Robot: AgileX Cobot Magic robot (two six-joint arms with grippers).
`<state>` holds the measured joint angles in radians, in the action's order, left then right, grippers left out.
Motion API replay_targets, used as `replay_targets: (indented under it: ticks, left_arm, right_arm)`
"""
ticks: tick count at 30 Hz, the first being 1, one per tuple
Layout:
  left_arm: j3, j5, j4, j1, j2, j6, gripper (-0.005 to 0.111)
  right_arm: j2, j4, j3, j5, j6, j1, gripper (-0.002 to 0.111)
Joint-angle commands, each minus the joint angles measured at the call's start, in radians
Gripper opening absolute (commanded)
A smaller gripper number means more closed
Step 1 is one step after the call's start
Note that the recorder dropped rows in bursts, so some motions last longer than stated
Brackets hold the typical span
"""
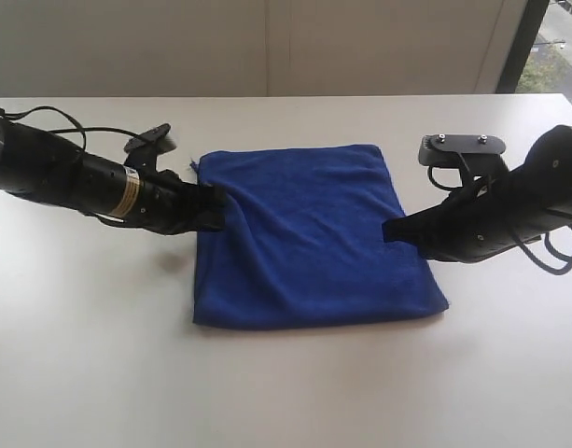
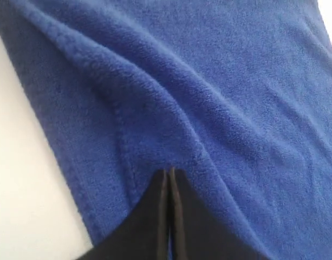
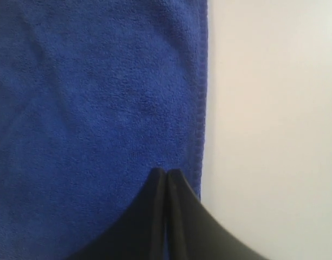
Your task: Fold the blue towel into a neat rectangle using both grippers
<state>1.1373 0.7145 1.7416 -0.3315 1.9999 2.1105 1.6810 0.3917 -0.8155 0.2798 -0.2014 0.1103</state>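
On the white bench [image 1: 286, 392], right in the middle between the two black arms: the blue towel [image 1: 304, 233]. Spread out flat in one big patch, nearly square, a bit wider on the near side. Not smooth all over. Long soft creases on the left half, out from the left side and down toward the near edge. Much flatter on the right half.

About halfway along the left side of the towel, a little way in from its edge: the left fingers [image 1: 214, 207]. Clenched tight, tip against tip, as seen close up on the left fingers [image 2: 161, 181] in the left wrist view. A ridge of blue cloth just beside the tips. White bench just past the towel's stitched edge.

On the other side, at the right edge of the towel, about halfway along it: the right fingers [image 1: 390, 229]. Clenched tight too, with no gap, in the right wrist view [image 3: 159, 179]. Tips above the cloth just beside the stitched hem. Cloth flat and smooth below them. Cannot tell whether any cloth sits between them.

Both arms low over the bench, each pointing in toward the towel from its own side.
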Motion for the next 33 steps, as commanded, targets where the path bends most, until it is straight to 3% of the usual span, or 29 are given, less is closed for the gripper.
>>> replay_targets:
  ticks: [1,5,6,8,14,20,33]
  left_arm:
    - [-0.05,-0.188,0.003,-0.076,-0.148,0.001,0.0]
    - [-0.104,-0.275,0.003,-0.122,-0.221,-0.001,0.0]
    - [-0.142,-0.382,0.003,-0.151,-0.226,-0.001,0.0]
    - [-0.18,-0.47,0.003,-0.183,-0.214,-0.001,0.0]
    - [-0.183,-0.431,0.003,-0.2,-0.194,-0.005,0.0]
    - [-0.183,-0.433,0.003,-0.2,-0.194,-0.017,0.039]
    - [-0.183,-0.391,0.003,-0.2,-0.115,-0.017,0.039]
  right_arm:
    - [-0.002,-0.005,-0.001,0.003,-0.005,0.0,0.0]
    - [-0.002,-0.005,-0.001,-0.001,-0.005,0.0,0.0]
    - [-0.002,-0.005,-0.001,-0.001,-0.005,0.0,0.0]
    - [-0.002,-0.005,-0.001,-0.001,-0.005,0.0,0.0]
    - [-0.002,-0.005,-0.001,-0.001,-0.005,0.0,0.0]
    - [-0.002,-0.005,-0.001,-0.001,-0.005,0.0,0.0]
    - [-0.002,-0.005,-0.001,0.003,-0.005,0.0,0.0]
